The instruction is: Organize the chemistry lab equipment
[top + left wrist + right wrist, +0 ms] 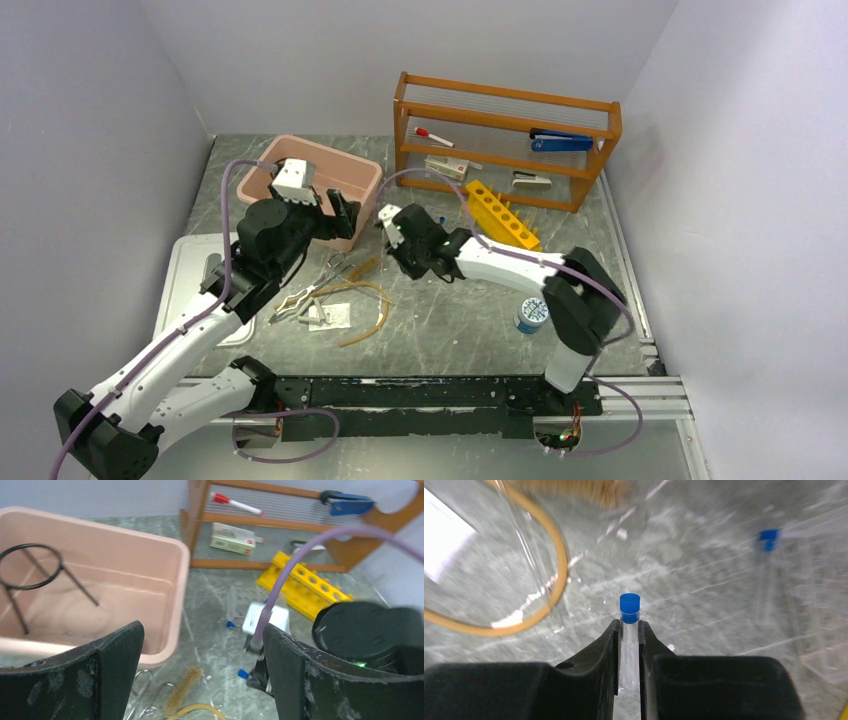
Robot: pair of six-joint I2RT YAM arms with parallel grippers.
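Note:
My right gripper is shut on a clear blue-capped tube and holds it just above the table; in the top view it is near the middle. A second blue-capped tube lies to its right. My left gripper is open and empty over the table by the pink bin's near corner. The black wire ring stand sits inside the bin. Silvery tongs, tan tubing, a thin glass rod and a bristle brush lie below the left gripper.
A yellow tube rack lies in front of a wooden shelf that holds a red-capped marker and a blue stapler. A round container stands by the right arm. A white tray sits at the left.

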